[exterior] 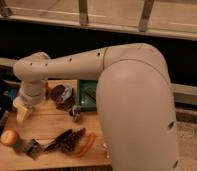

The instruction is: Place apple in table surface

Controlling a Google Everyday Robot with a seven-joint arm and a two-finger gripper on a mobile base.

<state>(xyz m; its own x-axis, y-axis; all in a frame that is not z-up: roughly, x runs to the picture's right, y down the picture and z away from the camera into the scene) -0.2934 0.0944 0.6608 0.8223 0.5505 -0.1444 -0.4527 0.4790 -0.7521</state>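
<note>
The apple (9, 136), orange-red with a yellowish patch, rests on the light-brown wooden table surface (47, 125) at its front left corner. My gripper (23, 111) hangs from the white arm (67, 65) over the left part of the table. It is behind the apple and apart from it. The arm's large white body fills the right half of the view and hides the right side of the table.
A green tray (86, 92) stands at the back, partly behind the arm. A dark round dish (62, 94) sits beside it, with a small dark object (76, 114) in front. An orange carrot (86, 144), a dark clustered item (69, 140) and a grey metal piece (32, 147) lie along the front edge.
</note>
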